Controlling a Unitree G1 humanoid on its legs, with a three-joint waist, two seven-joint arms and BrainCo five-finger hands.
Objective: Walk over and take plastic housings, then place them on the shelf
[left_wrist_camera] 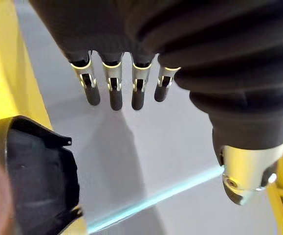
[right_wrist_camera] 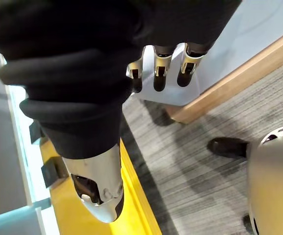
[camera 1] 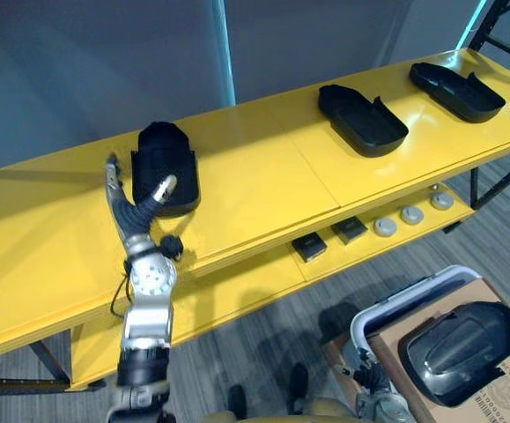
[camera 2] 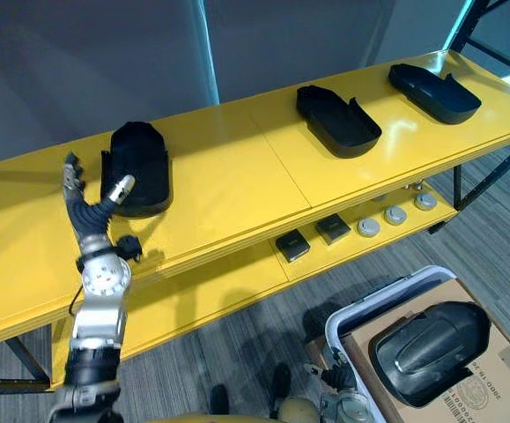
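Left eye view: my left hand (camera 1: pixel 134 214), fingers straight, thumb spread, holding nothing, stands just beside the nearest black moulded plastic housing (camera 1: pixel 165 166) on the long yellow shelf (camera 1: pixel 255 176). A middle black housing (camera 1: pixel 362 119) and a far black housing (camera 1: pixel 457 88) lie further along, and a glossy black housing (camera 1: pixel 459 351) sits on the brown cardboard box (camera 1: pixel 387 339). I judge these shells light, stiff and probably slick, best taken across the raised side walls. Whether my thumb touches the rim I cannot tell; the undersides are hidden and the box is cut off. My right hand (right_wrist_camera: pixel 92 63), fingers straight, hangs empty above grey carpet (right_wrist_camera: pixel 190 161).
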